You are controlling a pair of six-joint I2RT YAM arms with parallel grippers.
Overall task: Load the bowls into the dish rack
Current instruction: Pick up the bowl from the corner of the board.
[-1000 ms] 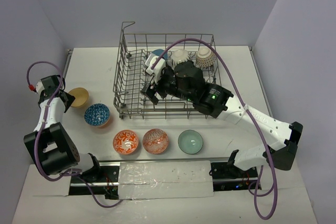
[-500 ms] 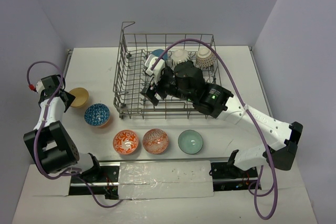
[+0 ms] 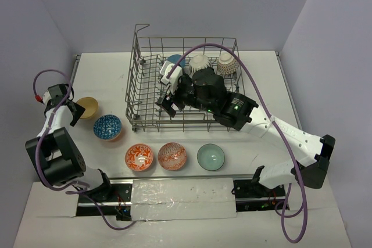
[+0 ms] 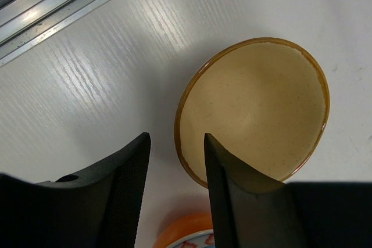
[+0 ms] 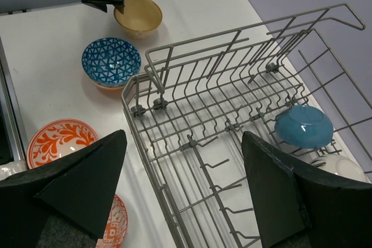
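Note:
The tan bowl (image 3: pixel 88 107) sits at the table's left, with my left gripper (image 3: pixel 68 110) right beside it. In the left wrist view this gripper (image 4: pixel 175 143) is open, one finger over the tan bowl (image 4: pixel 256 108) and the other outside its rim. My right gripper (image 3: pixel 167 90) hangs open and empty over the dish rack (image 3: pixel 135 85), above bare tines (image 5: pixel 232 126). A teal-blue bowl (image 3: pixel 174 61), a white striped bowl (image 3: pixel 200 62) and a patterned bowl (image 3: pixel 226 64) stand in the rack's far row. Other bowls lie on the table.
In front of the rack lie a blue-white bowl (image 3: pixel 107 127), two orange-red patterned bowls (image 3: pixel 139 157) (image 3: pixel 172 156) and a pale green bowl (image 3: pixel 210 157). The blue-white bowl's orange side (image 4: pixel 186 233) shows just below my left fingers. A metal rail (image 4: pixel 70 4) runs along the table's left edge.
My left gripper's jaws have spread a little wider at the tan bowl and the wrist has shifted slightly. The right arm has barely moved over the rack.

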